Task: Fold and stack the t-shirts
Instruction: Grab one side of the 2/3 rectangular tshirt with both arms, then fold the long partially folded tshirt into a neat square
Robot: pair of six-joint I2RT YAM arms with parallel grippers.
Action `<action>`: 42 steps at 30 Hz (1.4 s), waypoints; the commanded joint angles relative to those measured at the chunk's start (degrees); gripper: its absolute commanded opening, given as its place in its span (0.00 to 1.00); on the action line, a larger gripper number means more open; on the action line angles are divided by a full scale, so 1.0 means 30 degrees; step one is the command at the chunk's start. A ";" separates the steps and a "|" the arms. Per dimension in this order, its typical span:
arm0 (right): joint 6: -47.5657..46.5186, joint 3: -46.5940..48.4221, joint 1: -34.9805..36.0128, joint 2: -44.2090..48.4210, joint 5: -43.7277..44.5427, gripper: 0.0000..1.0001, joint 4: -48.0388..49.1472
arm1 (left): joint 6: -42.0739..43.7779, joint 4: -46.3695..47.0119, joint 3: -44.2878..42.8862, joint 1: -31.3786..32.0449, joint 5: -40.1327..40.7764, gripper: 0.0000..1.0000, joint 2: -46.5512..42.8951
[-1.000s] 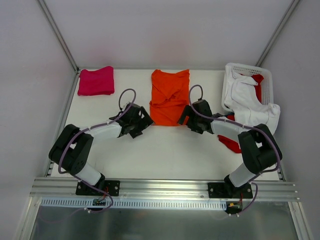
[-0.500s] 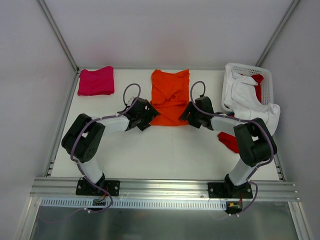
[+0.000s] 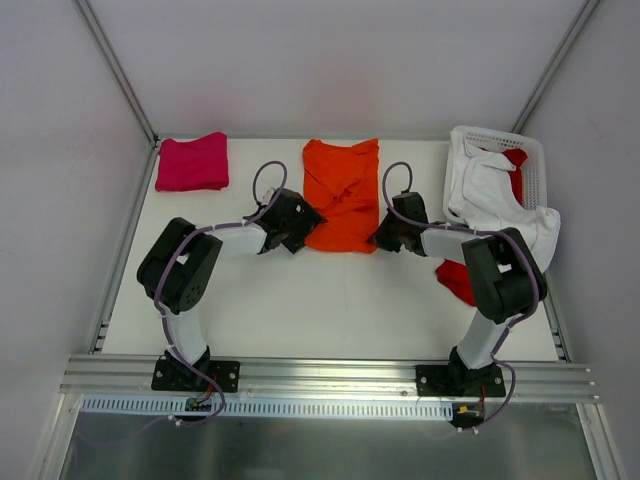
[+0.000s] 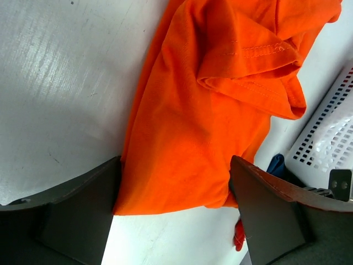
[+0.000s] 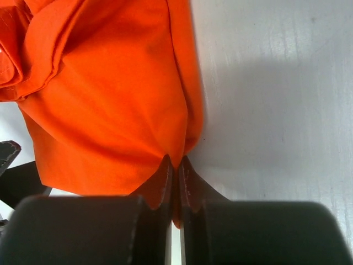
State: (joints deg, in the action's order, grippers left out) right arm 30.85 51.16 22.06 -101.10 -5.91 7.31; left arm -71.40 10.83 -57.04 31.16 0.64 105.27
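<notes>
Bright, even overhead light floods the matte white tabletop point(image 3: 330, 300); only soft shadows under the black-and-white arms point(image 3: 225, 240). Streaky glare on the table in the left wrist view, bright orange cloth t-shirt point(image 4: 209, 110) crisp (stitching readable). Right wrist: black two-finger right gripper point(image 5: 176, 174) blurred close up, grey shadow beside the shirt.

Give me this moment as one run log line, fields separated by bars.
phase: grasp near edge | target: orange t-shirt | right gripper: shut on its corner | left gripper: open, astride other corner
</notes>
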 commanded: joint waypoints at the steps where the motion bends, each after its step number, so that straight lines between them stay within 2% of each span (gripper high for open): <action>1: -0.0118 0.0087 -0.0119 -0.0636 0.0125 0.00 -0.0738 | 0.0097 -0.1852 0.0291 0.0190 0.0049 0.80 0.0681; 2: -0.0089 0.0087 -0.0090 -0.0636 0.0096 0.00 -0.0738 | 0.0097 -0.1881 0.0291 0.0190 0.0049 0.76 0.0651; 6: -0.0001 -0.0001 -0.0119 -0.0461 0.0096 0.01 -0.0738 | 0.0039 -0.2291 0.0379 0.0249 0.0107 0.52 0.0271; 7: 0.0029 -0.0030 -0.0090 -0.0402 0.0096 0.00 -0.0738 | 0.0068 -0.2350 0.0408 0.0307 0.0165 0.41 0.0241; 9: 0.0117 -0.0118 -0.0031 -0.0256 0.0067 0.01 -0.0738 | 0.0214 -0.2525 0.0438 0.0424 0.0253 0.32 0.0095; 10: 0.0204 -0.0176 -0.0031 -0.0139 0.0066 0.01 -0.0738 | 0.0331 -0.2613 0.0380 0.0483 0.0312 0.22 0.0036; 12: 0.0263 -0.0352 0.0086 0.0124 0.0095 0.01 -0.0796 | 0.0565 -0.2789 0.0321 0.0542 0.0371 0.12 -0.0110; 13: 0.0263 -0.0411 0.0145 0.0271 0.0154 0.01 -0.0825 | 0.0682 -0.2877 0.0291 0.0571 0.0400 0.04 -0.0169; 14: 0.0292 -0.0498 0.0232 0.0649 0.0183 0.01 -0.0884 | 0.0828 -0.2907 0.0291 0.0571 0.0429 0.01 -0.0256; 19: 0.0614 -0.0675 0.1052 0.2436 0.0622 0.01 -0.2347 | 0.1532 -0.3403 0.0437 0.0659 0.0282 0.00 -0.1806; 28: 0.1581 -0.0002 0.3717 0.7562 0.3257 0.01 -0.8610 | 0.1768 -0.6390 0.1257 0.1127 0.0781 0.00 -0.7865; 31: 0.1874 0.0173 0.3953 0.8941 0.3493 0.01 -0.9553 | 0.1680 -0.6803 0.1492 0.1186 0.0636 0.00 -0.9275; 37: 0.2080 0.1459 0.4042 1.0232 0.4694 0.01 -1.2158 | 0.1737 -0.7535 0.0996 0.1157 0.0664 0.00 -1.0130; 42: 0.1641 0.2868 0.3866 0.9824 0.5427 0.01 -1.2808 | 0.1943 -0.7829 -0.0349 0.1099 0.0898 0.00 -0.9721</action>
State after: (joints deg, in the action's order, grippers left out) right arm 36.01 55.75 34.06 -72.07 6.31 -26.06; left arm -66.81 -11.60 -54.08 34.57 1.65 76.40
